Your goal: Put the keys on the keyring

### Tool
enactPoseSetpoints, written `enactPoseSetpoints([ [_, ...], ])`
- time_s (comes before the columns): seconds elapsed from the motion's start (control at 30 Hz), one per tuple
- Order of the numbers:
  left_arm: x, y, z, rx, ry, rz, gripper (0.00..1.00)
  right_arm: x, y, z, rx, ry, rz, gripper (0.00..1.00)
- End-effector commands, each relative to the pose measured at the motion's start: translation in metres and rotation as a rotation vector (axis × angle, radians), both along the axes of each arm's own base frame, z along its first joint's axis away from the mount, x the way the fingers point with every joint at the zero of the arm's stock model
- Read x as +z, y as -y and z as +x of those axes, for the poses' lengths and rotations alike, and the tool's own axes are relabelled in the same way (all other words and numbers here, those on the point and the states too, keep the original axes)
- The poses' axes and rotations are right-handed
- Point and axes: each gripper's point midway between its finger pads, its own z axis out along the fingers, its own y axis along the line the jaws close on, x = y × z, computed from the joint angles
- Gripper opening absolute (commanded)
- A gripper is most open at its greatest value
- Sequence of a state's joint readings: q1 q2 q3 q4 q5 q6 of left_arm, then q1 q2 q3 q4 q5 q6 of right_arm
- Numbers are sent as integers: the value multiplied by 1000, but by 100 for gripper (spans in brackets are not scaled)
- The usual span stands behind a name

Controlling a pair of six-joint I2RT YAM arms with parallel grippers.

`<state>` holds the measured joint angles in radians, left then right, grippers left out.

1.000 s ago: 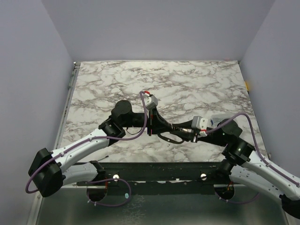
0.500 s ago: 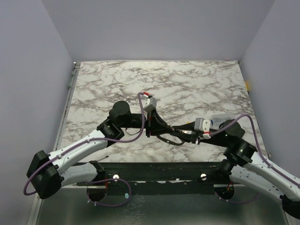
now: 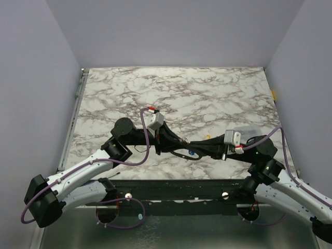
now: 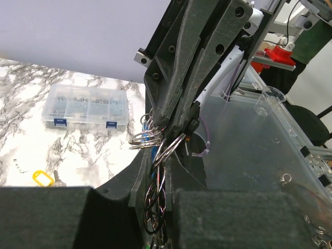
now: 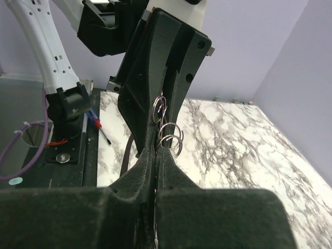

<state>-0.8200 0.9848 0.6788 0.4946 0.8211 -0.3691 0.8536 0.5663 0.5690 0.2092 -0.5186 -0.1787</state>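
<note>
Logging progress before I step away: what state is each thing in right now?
left claw: shut on the keyring
right claw: shut on the keyring
keyring: held up between both claws
yellow key: lying loose on the table
blue key: under the claws, attachment unclear
plastic box: lid closed

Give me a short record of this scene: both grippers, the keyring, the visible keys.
left gripper: shut on the keyring
right gripper: shut on the keyring, facing the left one
keyring: held between both grippers, above the table
yellow key: on the table, apart from the keyring
blue key: beneath the grippers; threaded or not, cannot tell
</note>
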Motion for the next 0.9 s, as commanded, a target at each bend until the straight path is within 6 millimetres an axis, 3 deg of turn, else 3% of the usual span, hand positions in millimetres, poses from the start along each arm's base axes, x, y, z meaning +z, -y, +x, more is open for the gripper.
enactPoseSetpoints([
  [0.0,14,-3,-9,-28,68,-53,0,9,-2,7,-17,9,35,4],
  [0.03,14,-3,-9,-31,69,-53,0,8,-3,7,-13,6,25,11],
  [0.13,12,-3,-12,-55,74,-47,0,6,-3,8,-17,-18,-14,53],
  [0.2,10,-3,-14,-69,77,-42,0,6,-3,9,-23,-38,-41,63],
  [0.53,3,-4,-15,-71,118,-33,0,6,-7,12,-32,-173,-86,73],
  [0.87,-4,-7,-7,-19,178,7,0,-18,-15,10,-2,-355,-242,72],
])
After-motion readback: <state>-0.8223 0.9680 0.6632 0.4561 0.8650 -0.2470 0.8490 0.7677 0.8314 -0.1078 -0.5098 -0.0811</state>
